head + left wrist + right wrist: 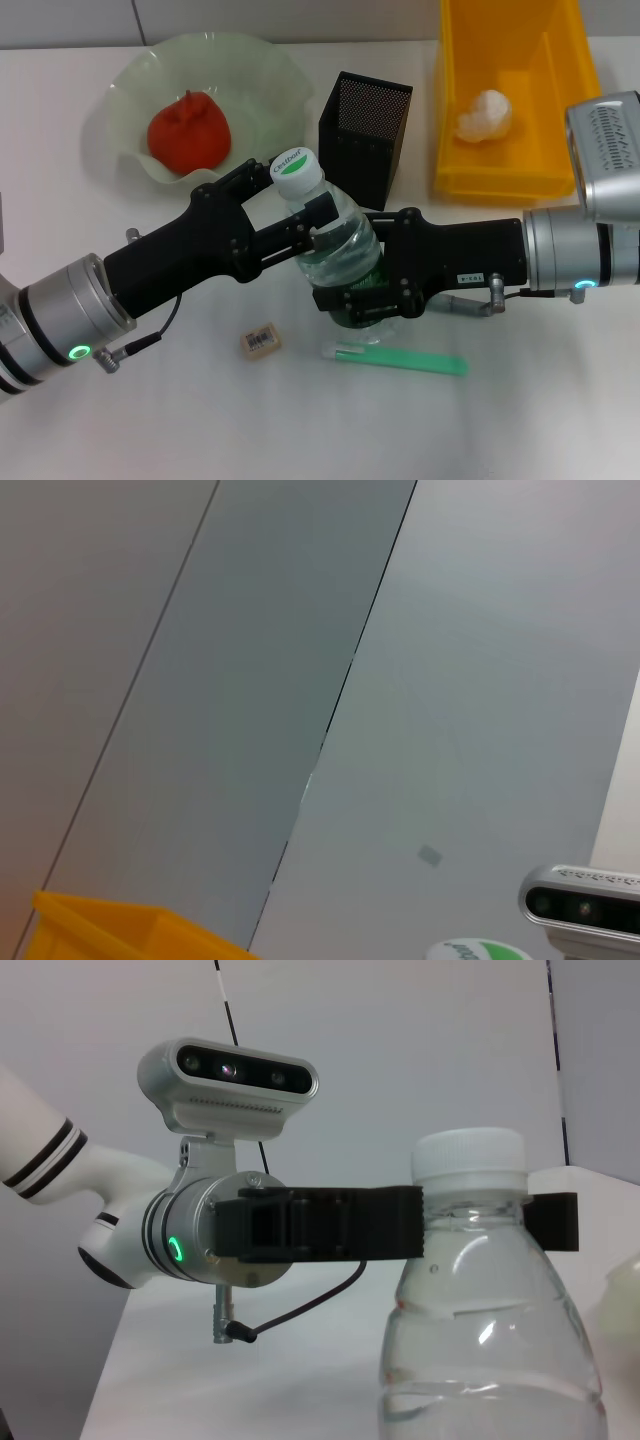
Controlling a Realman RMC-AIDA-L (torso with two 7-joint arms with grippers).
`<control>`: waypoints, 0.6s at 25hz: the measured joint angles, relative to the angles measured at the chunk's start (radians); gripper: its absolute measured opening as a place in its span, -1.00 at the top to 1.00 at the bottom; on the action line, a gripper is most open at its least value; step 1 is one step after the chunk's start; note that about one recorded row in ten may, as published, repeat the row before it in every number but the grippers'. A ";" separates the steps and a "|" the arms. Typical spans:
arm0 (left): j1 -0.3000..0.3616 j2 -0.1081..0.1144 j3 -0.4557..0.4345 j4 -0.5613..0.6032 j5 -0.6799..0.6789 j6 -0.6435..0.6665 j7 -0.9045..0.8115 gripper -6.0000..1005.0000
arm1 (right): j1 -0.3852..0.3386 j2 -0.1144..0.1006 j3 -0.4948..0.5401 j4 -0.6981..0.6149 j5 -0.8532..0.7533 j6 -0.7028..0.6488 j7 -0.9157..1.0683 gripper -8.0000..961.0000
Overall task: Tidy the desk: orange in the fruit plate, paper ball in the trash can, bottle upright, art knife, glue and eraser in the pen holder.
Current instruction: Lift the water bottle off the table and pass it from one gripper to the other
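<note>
Grey panelled wall (300, 630), dark vertical seams (340, 690)

White bench (120, 420) throughout. At upper left a pale-green translucent fruit plate (135, 95) holds a red-orange orange (190, 132). The pen holder (365, 135) is black mesh; the trash can (500, 170) at upper right is bright yellow. The centre bottle (335, 250) is clear with a green label and white-and-green cap. The eraser (260, 341) is tan with a barcode.

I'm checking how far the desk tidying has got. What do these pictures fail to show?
- Head view: the bottle base, hidden by the right gripper, so whether it rests on the desk.
- Head view: the pen holder contents, behind dark mesh.
- Left wrist view: only the bottle's cap edge, cut off.
</note>
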 joint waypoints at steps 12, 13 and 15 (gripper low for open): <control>-0.006 0.000 -0.004 -0.009 0.000 0.000 0.000 -0.34 | 0.003 0.000 -0.001 0.004 0.002 0.005 -0.011 -0.59; -0.006 0.000 -0.004 -0.009 0.000 0.000 0.000 -0.34 | 0.003 0.000 -0.001 0.004 0.002 0.005 -0.011 -0.59; -0.008 0.000 -0.002 -0.009 0.002 0.000 0.000 -0.34 | 0.003 0.000 -0.001 0.004 0.002 0.003 -0.011 -0.59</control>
